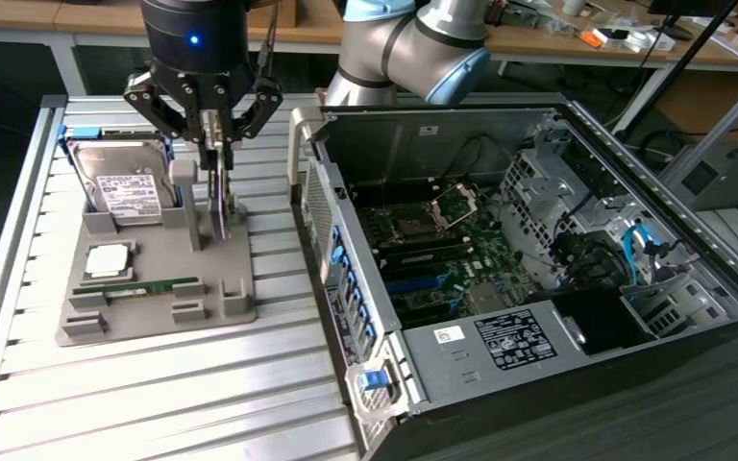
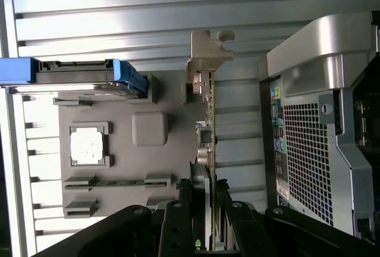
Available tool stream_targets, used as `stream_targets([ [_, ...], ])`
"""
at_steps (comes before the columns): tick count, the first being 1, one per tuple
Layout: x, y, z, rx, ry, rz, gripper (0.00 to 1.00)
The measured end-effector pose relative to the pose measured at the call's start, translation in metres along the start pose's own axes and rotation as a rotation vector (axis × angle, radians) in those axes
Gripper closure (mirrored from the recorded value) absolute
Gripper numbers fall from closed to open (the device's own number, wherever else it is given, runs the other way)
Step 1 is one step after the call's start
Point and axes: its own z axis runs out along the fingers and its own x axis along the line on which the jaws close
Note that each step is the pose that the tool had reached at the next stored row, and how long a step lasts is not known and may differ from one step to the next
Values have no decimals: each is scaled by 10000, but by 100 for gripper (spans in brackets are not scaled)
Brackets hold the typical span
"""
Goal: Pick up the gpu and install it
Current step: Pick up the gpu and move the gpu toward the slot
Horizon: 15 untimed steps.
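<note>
The gripper (image 1: 219, 152) squeezes the gpu (image 1: 223, 211), which stands on its edge in the gray holder (image 1: 151, 312), at 10 o'clock in the exterior view

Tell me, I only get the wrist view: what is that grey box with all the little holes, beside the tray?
Observer: A computer case. The exterior view looks into its open side, and the motherboard lies inside.
Operator: And the thin card standing on edge?
Observer: That is the gpu. From outside you see it upright in the grey tray, with the gripper down over its top edge.
Operator: And the blue-edged thing next to it?
Observer: A hard drive, propped up in the tray. The exterior view shows a white label on its face.
</note>
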Motion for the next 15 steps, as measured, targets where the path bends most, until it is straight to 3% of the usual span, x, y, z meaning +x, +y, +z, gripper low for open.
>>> stream_targets([
  [15, -1, 3, -54, 0, 1, 0, 73],
])
